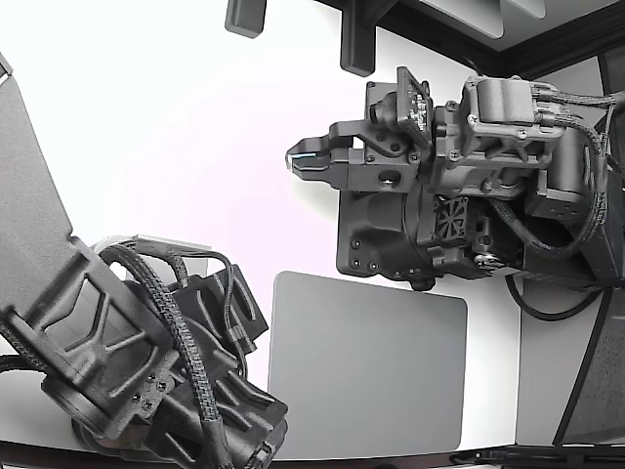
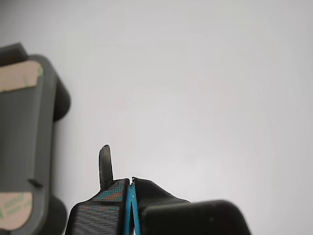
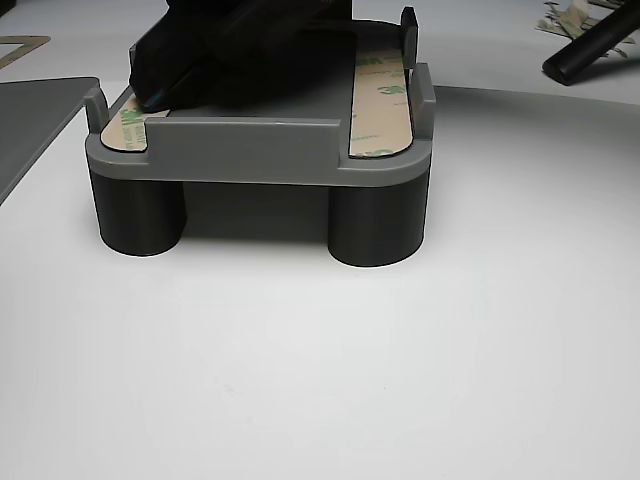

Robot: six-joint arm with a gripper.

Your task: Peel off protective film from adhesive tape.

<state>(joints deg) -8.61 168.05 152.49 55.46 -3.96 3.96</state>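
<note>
Gripper (image 2: 131,188) fingers pinched together, holding nothing I can see; tape film (image 3: 380,100) at the fixture's (image 3: 260,150) three o'clock looks thin, flimsy; nip a corner

A dark grey fixture (image 3: 262,150) on round legs fills the upper half of the frame, standing on a white table (image 3: 330,370). Two film-covered tape strips lie on its top: one (image 3: 381,100) at the right side, another (image 3: 124,127) at the left. A black gripper (image 3: 150,97) covers the upper-left portion, its tip over the left strip. A grey mat (image 3: 35,120) sits at the left edge.
</note>
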